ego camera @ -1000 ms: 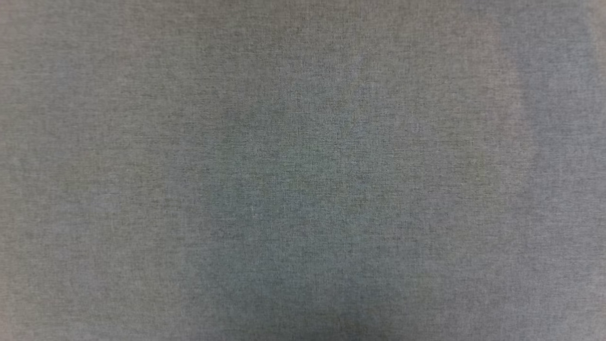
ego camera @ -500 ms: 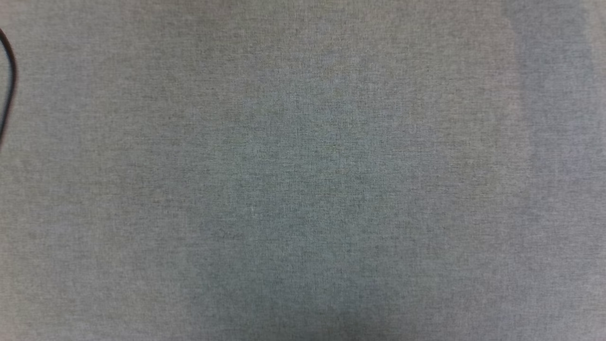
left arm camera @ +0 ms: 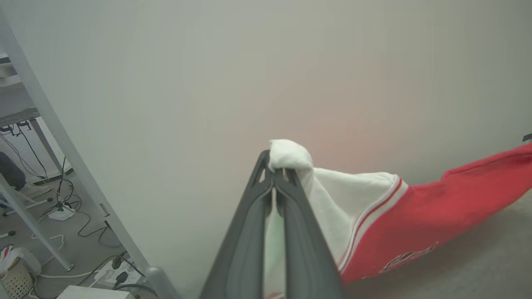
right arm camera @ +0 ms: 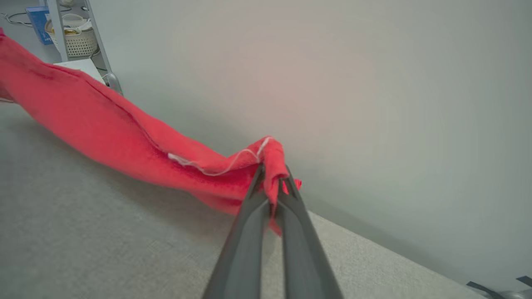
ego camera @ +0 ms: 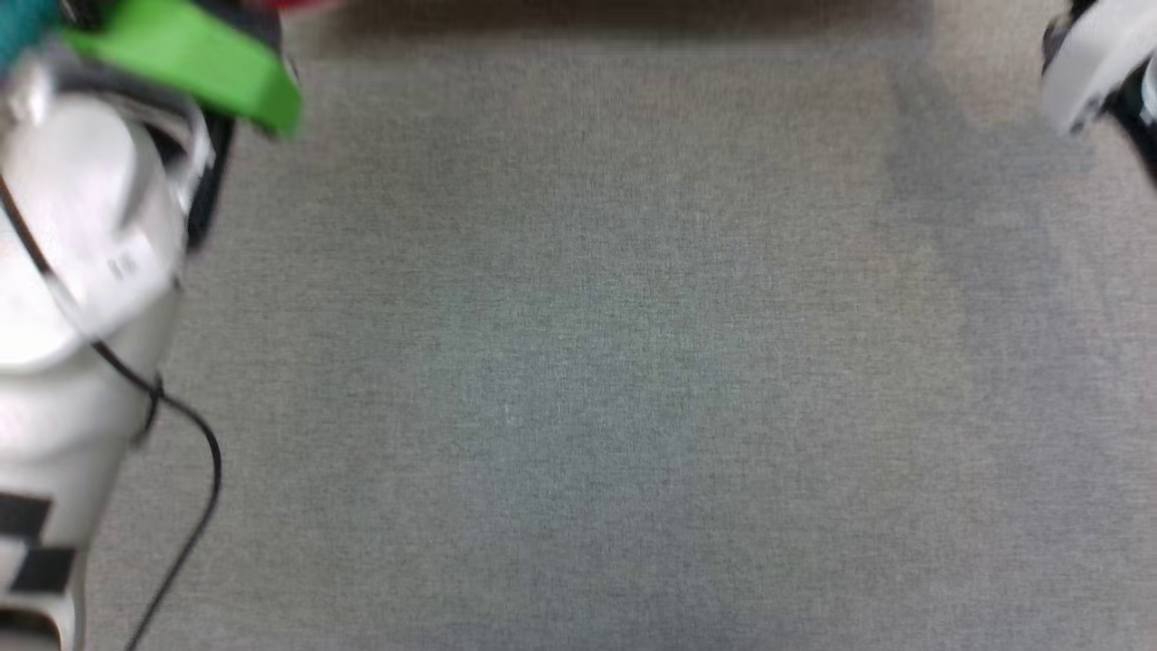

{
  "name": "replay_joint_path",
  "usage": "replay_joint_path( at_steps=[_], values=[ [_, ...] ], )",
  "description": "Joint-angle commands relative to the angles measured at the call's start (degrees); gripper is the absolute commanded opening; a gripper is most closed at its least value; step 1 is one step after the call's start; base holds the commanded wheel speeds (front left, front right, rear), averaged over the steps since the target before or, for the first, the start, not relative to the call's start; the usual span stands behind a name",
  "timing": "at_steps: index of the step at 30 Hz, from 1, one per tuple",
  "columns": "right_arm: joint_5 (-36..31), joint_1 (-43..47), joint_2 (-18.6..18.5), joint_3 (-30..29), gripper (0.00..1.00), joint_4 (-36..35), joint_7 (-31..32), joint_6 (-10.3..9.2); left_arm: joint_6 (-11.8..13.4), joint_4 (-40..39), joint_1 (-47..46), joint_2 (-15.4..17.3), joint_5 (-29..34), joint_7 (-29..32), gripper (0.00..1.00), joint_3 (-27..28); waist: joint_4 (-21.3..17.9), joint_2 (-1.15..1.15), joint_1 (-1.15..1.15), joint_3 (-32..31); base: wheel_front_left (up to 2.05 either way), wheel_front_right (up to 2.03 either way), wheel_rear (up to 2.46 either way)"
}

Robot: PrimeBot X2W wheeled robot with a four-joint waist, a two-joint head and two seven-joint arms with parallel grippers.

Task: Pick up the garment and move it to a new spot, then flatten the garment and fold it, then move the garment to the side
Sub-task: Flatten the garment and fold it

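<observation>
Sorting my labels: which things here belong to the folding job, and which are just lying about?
Job: garment; left gripper pinching its white sleeve; right gripper pinching a red edge; grey surface below.
Lying about: white basket; blue box; power strip on the floor.

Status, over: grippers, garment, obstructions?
Both shut on the garment: left gripper at white sleeve, right gripper at red edge. Cloth slung between them over grey surface. No obstruction seen.

Dark lettering (left arm camera: 409,256) on red garment (left arm camera: 419,211), unreadable, left forearm label (ego camera: 122,267), blurred
</observation>
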Motion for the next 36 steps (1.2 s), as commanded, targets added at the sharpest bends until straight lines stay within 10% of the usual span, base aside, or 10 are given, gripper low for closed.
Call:
replay_joint_path(
  at_steps=[1, 22, 36],
  values=[
    [0.99, 3.38, -0.7, 0.9, 0.0, -1.0, -0.64, -0.03, 1.2, -1.84, 4.78, 0.89, -0.58, -0.31, 0.0, -0.11, 0.81, 0.36, 0.0, -5.59, 0.0, 0.0, 0.0],
    [6.46, 40.65, -8.79, 5.58, 0.0, -12.51, -0.75, -0.03, 12.91, -18.98, 54.96, 4.74, -11.67, 3.84, 0.0, -3.89, 2.29, 0.36, 0.0, -19.59, 0.0, 0.0, 0.0],
    [8.2, 61.65, -15.68, -2.66, 0.0, -26.09, 7.19, -0.03, 13.65, -24.2, 69.3, 6.76, -19.76, 11.38, 0.0, -7.18, 2.46, 0.36, 0.0, -24.56, 0.0, 0.0, 0.0]
  ],
)
